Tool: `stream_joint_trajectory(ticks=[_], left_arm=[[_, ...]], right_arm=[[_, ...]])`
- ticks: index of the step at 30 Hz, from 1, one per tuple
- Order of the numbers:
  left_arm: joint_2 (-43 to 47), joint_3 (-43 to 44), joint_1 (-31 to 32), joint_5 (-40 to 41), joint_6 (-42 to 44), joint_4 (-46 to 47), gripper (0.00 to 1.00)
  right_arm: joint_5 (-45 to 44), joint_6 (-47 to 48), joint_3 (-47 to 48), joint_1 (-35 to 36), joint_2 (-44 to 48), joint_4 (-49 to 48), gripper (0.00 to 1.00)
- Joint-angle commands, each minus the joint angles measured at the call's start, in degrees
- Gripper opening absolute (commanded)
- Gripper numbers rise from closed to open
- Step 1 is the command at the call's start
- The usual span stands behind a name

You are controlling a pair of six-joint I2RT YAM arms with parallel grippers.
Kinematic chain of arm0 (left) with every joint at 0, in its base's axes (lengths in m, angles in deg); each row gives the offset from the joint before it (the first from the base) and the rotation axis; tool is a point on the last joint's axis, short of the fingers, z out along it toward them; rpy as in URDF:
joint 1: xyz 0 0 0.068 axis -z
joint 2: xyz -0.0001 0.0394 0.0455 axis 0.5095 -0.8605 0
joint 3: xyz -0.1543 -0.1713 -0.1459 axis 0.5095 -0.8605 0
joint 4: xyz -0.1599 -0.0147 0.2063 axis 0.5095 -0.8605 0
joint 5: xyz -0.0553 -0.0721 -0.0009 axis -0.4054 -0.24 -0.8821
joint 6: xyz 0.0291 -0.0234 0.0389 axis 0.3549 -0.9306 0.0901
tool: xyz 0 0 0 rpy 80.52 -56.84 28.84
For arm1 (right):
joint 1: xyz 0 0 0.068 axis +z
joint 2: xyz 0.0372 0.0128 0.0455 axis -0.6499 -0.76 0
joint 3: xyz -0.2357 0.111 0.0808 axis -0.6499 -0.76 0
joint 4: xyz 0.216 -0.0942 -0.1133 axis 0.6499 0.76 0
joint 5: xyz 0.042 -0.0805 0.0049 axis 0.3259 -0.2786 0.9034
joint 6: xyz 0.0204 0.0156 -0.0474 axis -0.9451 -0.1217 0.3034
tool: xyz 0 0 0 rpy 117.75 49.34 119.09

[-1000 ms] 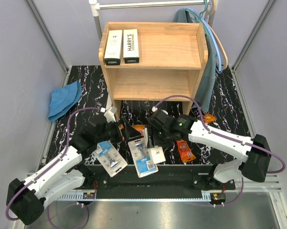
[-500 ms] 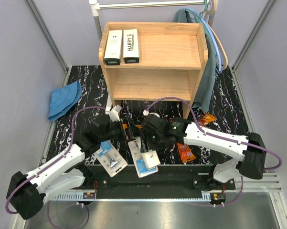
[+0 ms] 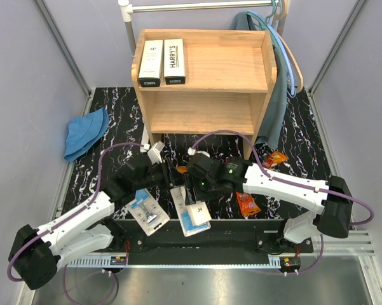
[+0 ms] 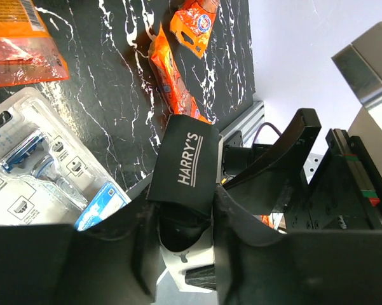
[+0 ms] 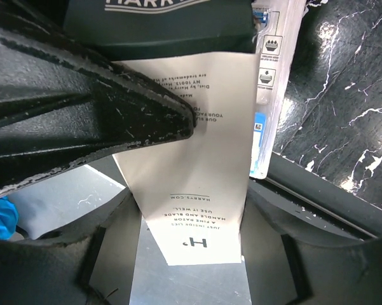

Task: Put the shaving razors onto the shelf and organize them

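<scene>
From above you can count three white boxes. Two (image 3: pixel 162 62) lie side by side on the top tier of the shelf (image 3: pixel 222 63), at its 9 o'clock end. The third box (image 3: pixel 197 202) is off the shelf, mid-counter (image 3: pixel 305 127), between both claws. Your left claw (image 3: pixel 176 174) meets it from 9 o'clock and your right claw (image 3: pixel 192 188) from 3 o'clock. Two blister cards lie flat toward 6 o'clock, one (image 3: pixel 146 213) just beside the other (image 3: pixel 192 223). Three orange pouches show here (image 3: pixel 246 203) (image 3: pixel 276 157), and one blue hat (image 3: pixel 86 132) sits at 9 o'clock.

In the left wrist view, your left claw (image 4: pixel 187 219) is pinching the third box (image 4: pixel 185 164) by its black end. Three orange pouches lie on the counter beyond, and one card is at 9 o'clock.

In the right wrist view, your right claw (image 5: pixel 194 213) is clamped on the same box's white length, with one card at 2 o'clock.
</scene>
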Motion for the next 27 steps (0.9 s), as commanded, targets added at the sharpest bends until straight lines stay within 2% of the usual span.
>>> stream_joint_trajectory(ticks=[1,8,9,12,21,27], left_arm=[[0.35,-0.11,0.51,0.82,0.61,3.15,0.22],[1.14,1.02,0.42,0.9,1.4,2.1,0.19],[1.14,1.9,0.42,0.99,2.01,0.88,0.19],[1.14,4.62,0.42,1.87,4.29,-2.63,0.19],[0.27,12.53,0.07,5.12,8.69,-5.73,0.19],[0.79,15.35,-3.61,5.12,6.94,0.23,0.18]], right_arm=[[-0.27,-0.59,1.97,0.56,1.63,-1.74,0.5],[-3.51,-3.31,0.48,0.56,5.05,-2.79,0.75],[-4.05,-3.67,0.22,0.56,6.8,-3.14,0.81],[-7.12,-5.86,-1.01,0.64,11.19,-4.11,0.89],[-12.23,-13.33,-12.34,0.56,29.22,-14.04,0.98],[-12.84,-19.13,-21.48,0.56,37.92,-19.84,0.98]])
